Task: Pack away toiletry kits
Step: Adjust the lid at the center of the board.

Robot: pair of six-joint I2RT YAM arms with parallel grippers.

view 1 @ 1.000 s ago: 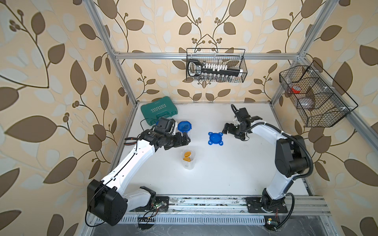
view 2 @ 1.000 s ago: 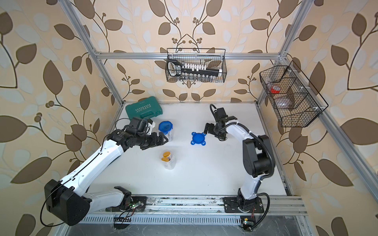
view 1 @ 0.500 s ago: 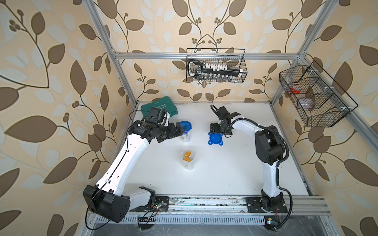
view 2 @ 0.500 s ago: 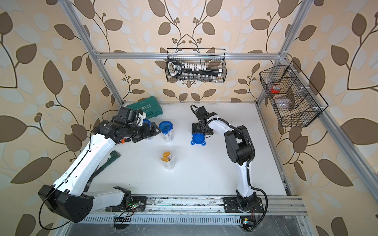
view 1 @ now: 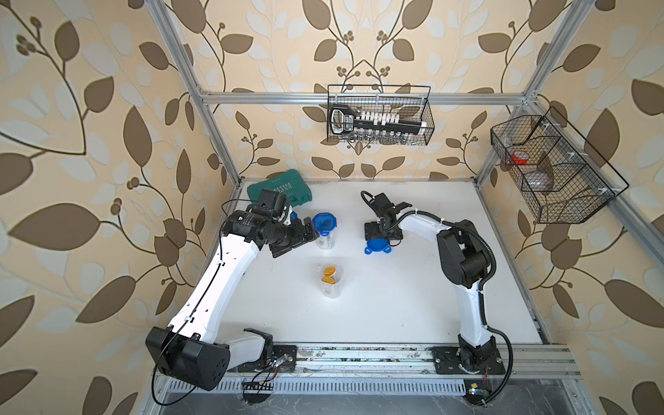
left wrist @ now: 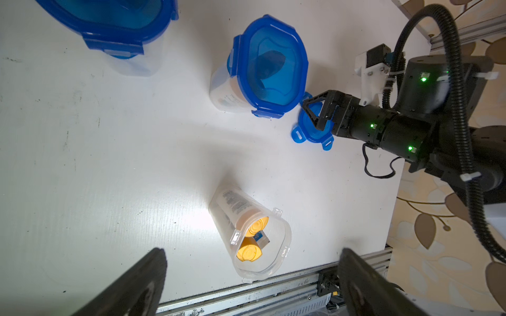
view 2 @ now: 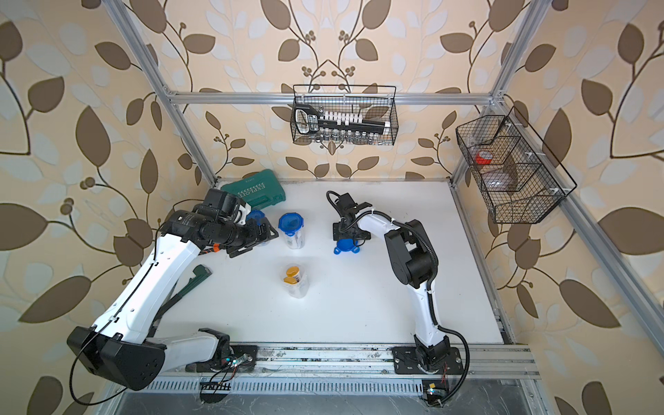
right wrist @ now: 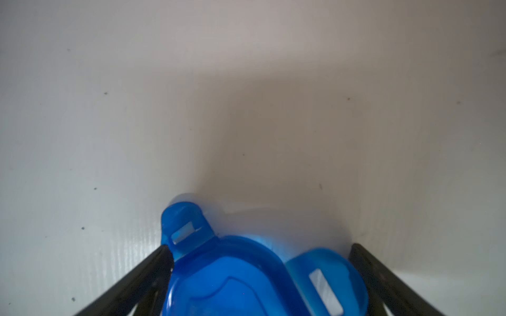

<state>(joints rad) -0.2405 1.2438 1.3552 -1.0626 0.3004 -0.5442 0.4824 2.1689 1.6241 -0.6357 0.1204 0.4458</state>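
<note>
Toiletry kits stand in the middle of the white surface point(view 1: 413, 305). We see the left tool point(left wrist: 252, 253) spread and empty, beside the two lidded jars point(view 2: 291, 230) at the far left. The open jar point(view 1: 331, 284), with gold-capped bottles point(view 1: 328, 275) inside, stands nearer, alone. The loose lid point(view 1: 377, 248) lies flat to the right of it and a little farther, well apart. The right tool point(view 1: 383, 235) is the nearer one to this lid: it hangs directly over it, fingers spread, one at each side, nothing pinched yet. We judge it must close on the lid, then carry it left and nearer to the open jar.
</note>
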